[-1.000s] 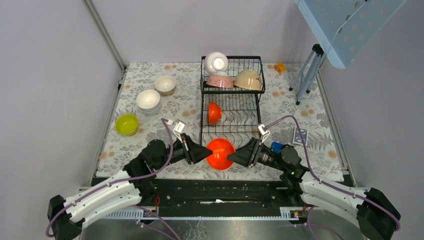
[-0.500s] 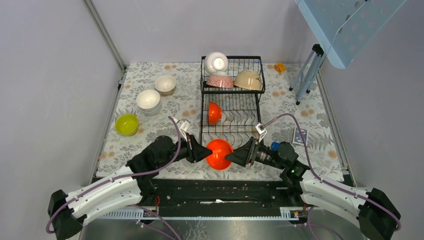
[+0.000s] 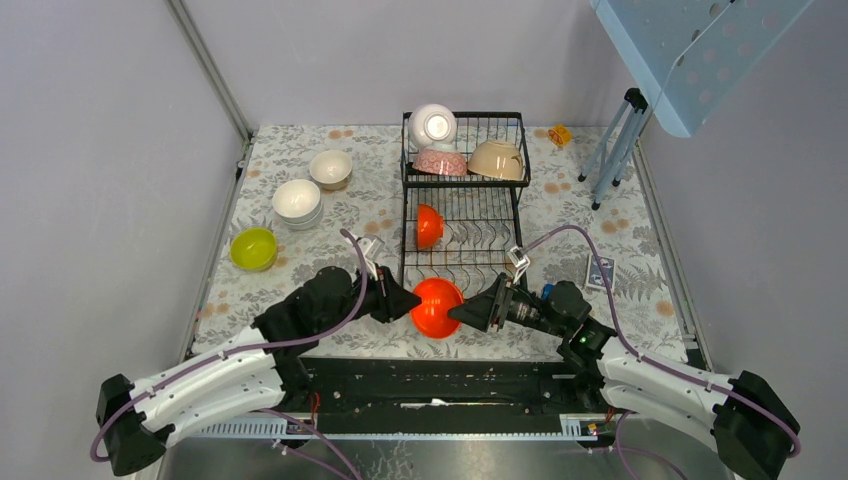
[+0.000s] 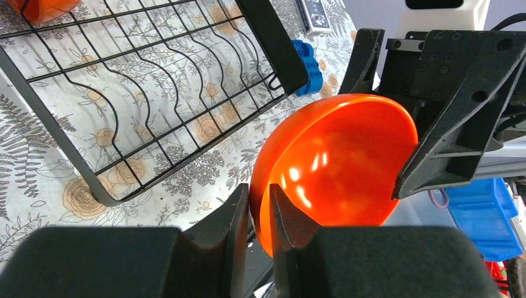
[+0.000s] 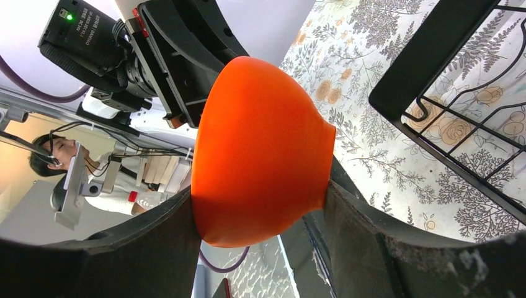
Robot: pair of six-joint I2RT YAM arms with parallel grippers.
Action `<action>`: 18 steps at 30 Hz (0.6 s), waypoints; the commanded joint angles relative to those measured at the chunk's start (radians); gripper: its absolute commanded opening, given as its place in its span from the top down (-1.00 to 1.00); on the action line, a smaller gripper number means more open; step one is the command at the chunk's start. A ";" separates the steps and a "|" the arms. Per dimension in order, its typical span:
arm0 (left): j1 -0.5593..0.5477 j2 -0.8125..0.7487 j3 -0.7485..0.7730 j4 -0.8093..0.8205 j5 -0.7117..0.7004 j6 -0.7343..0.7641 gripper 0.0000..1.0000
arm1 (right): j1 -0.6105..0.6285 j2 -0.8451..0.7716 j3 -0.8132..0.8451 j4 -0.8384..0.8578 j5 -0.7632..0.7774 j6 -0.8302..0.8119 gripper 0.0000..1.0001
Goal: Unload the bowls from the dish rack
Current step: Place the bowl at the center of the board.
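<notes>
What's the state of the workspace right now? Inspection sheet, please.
Surface: floral table cover, no spills seen.
Job's things: dish rack holds a white bowl, pink bowl and beige bowl in the upper basket, and an orange bowl on edge below. On the table to the left are a cream bowl, white stack and green bowl.
Clutter: blue block, card, small yellow item.
Grippers: left gripper pinches the rim of the held orange bowl; right gripper clasps its body.
Cables: purple cables, none seen snagged.
Surroundings: grey walls; blue perforated panel far right.
</notes>
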 commanded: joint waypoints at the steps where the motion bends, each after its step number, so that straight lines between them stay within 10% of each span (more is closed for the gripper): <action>1: -0.014 0.013 0.032 0.022 -0.013 0.020 0.59 | 0.004 -0.001 0.055 0.054 0.004 -0.014 0.38; 9: -0.024 0.037 0.029 0.027 -0.013 0.022 0.17 | 0.003 0.008 0.059 0.057 -0.001 -0.013 0.38; 18: -0.028 0.031 0.029 0.027 -0.032 0.018 0.93 | 0.003 0.000 0.060 0.021 0.006 -0.021 0.28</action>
